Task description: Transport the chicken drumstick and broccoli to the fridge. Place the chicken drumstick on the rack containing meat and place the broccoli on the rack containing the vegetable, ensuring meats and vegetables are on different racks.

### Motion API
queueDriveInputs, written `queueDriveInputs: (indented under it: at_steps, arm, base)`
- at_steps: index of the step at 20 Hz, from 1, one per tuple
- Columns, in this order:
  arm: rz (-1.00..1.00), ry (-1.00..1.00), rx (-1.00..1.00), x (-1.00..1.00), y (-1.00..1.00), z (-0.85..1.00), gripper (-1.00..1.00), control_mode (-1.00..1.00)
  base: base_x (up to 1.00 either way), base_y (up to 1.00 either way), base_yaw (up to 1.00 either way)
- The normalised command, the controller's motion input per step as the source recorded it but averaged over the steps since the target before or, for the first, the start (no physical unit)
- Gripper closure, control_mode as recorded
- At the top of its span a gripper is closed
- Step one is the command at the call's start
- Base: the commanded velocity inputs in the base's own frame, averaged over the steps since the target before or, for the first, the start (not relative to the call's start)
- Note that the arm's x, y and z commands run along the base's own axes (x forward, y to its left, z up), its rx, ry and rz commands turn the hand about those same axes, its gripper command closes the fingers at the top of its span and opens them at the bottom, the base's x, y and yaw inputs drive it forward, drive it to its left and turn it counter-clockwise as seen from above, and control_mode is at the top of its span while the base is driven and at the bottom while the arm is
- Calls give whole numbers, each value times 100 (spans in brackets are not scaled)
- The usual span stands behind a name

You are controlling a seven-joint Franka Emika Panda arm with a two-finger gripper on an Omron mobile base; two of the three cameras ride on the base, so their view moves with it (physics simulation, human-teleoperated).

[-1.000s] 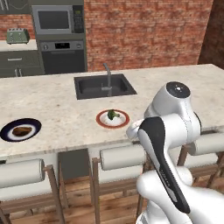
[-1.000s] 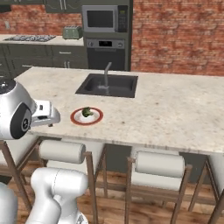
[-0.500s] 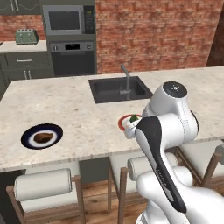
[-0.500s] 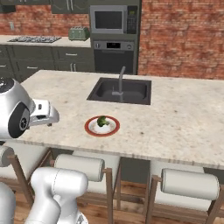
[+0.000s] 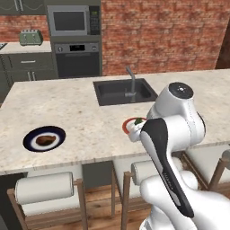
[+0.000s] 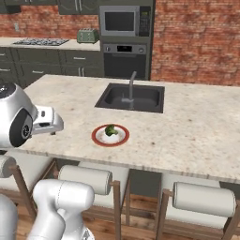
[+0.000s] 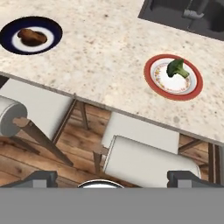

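Observation:
The chicken drumstick [image 5: 45, 139] [image 7: 31, 37] is a reddish-brown lump on a dark blue plate [image 5: 29, 136] [image 7: 8, 33] at the left of the island counter. The broccoli [image 6: 110, 130] [image 7: 176, 68] lies on a red-rimmed plate [image 6: 99, 138] [image 7: 192, 89] near the counter's front edge, just before the sink. In the left base view that plate [image 5: 128, 124] peeks out from behind my arm. My gripper [image 7: 113, 178] [image 6: 49, 125] hangs open and empty above the stools, short of the counter edge and of both plates. The fridge is out of view.
A black sink [image 6: 130, 97] with a faucet [image 6: 131, 83] is set in the counter behind the red plate. Padded stools [image 7: 144, 159] [image 6: 201, 199] stand along the near edge. A built-in oven [image 5: 76, 58], microwave [image 6: 124, 21] and toaster [image 5: 30, 37] line the back wall.
The whole picture has shifted right in both base views: the base has driven left along the island. The plates have stayed put on the counter, and the gripper has stayed open.

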Motion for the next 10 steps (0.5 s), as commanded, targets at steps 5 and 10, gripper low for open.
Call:
queueDriveInputs:
  at_steps: [5, 10]
  arm:
    - [15, 3, 0, 98, -64, -43, -100, -100]
    - [24, 0, 0, 79, -61, -59, -100, -100]
  base:
    - [0, 0, 0]
    - [0, 0, 0]
